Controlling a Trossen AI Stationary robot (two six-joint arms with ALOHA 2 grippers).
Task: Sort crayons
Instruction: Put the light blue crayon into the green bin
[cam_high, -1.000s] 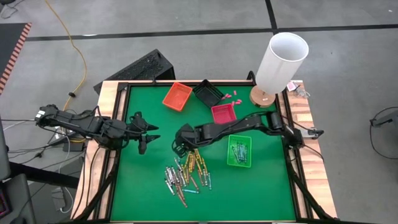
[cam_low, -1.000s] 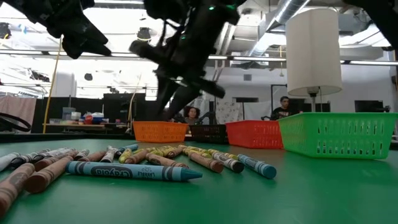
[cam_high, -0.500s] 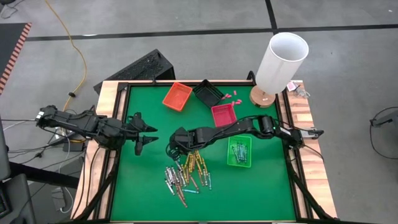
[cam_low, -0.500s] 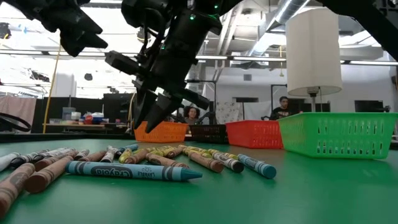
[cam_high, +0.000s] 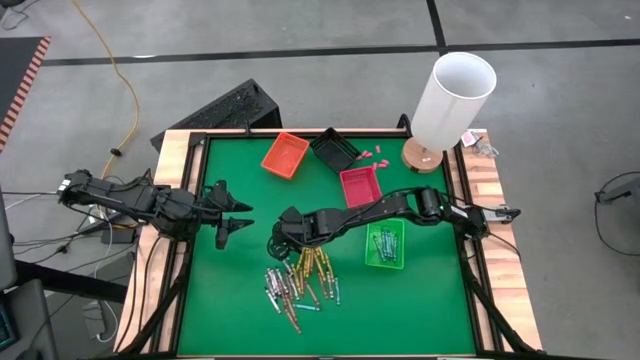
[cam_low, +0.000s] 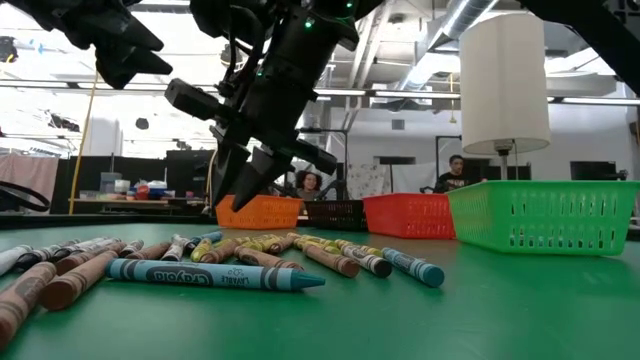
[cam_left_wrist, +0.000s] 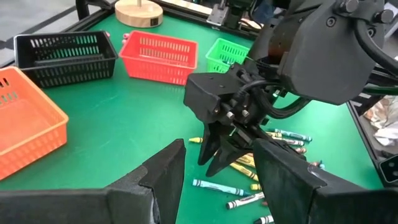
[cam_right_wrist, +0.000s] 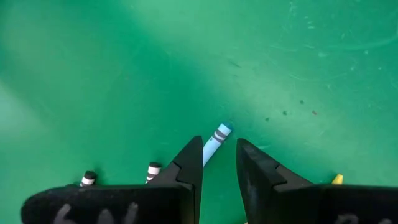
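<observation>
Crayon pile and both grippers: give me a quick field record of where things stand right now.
crayon pile: loose on the green mat, near the table's front
right gripper: open, just above the pile's far end, a light blue crayon between its tips
left gripper: open, hovering left of the pile, empty
green basket: holds several crayons
orange basket: looks empty
</observation>
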